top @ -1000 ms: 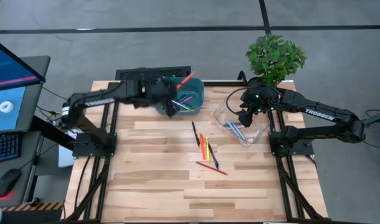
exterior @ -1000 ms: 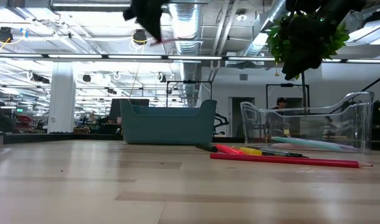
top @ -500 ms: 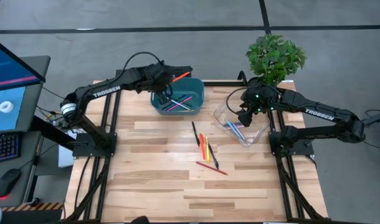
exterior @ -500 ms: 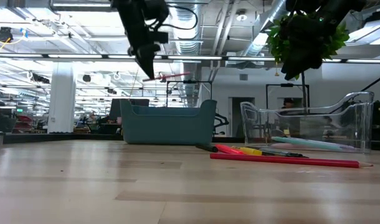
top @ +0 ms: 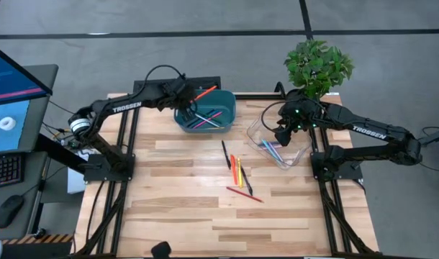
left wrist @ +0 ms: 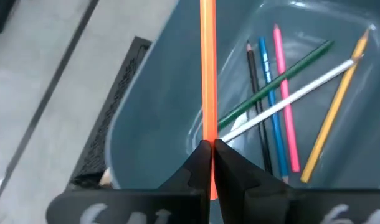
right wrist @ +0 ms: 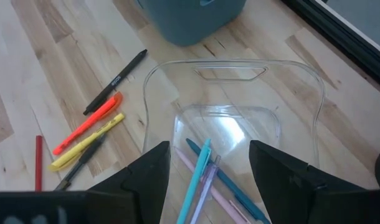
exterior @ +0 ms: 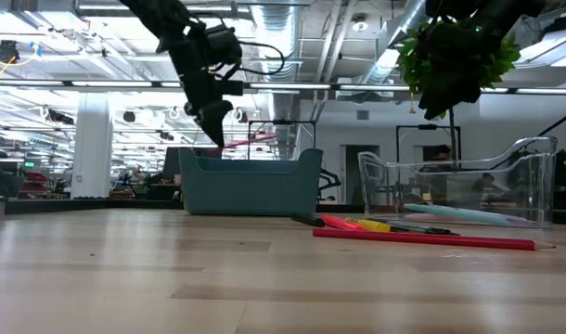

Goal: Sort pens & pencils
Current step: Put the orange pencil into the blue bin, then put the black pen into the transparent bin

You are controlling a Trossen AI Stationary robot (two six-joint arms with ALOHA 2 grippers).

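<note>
Orange pencil (left wrist: pixel 207 68) pinched in left gripper (left wrist: pixel 207 163) over teal bin (top: pixel 227 109); right gripper (right wrist: pixel 209 177) wide.

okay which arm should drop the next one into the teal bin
Left. The left gripper is shut on an orange pencil right above the teal bin; the right gripper hangs open over the clear tray.

"TROSSEN" on left arm (top: pixel 126 108) and right arm (top: pixel 365 130).

The left pincer (exterior: pixel 212 128) hangs above the bin (exterior: pixel 251 183), clamped on an orange pencil (exterior: pixel 250 140) sticking out sideways; more pens (exterior: pixel 422 234) lie on the tabletop (exterior: pixel 172 278) beyond.
</note>
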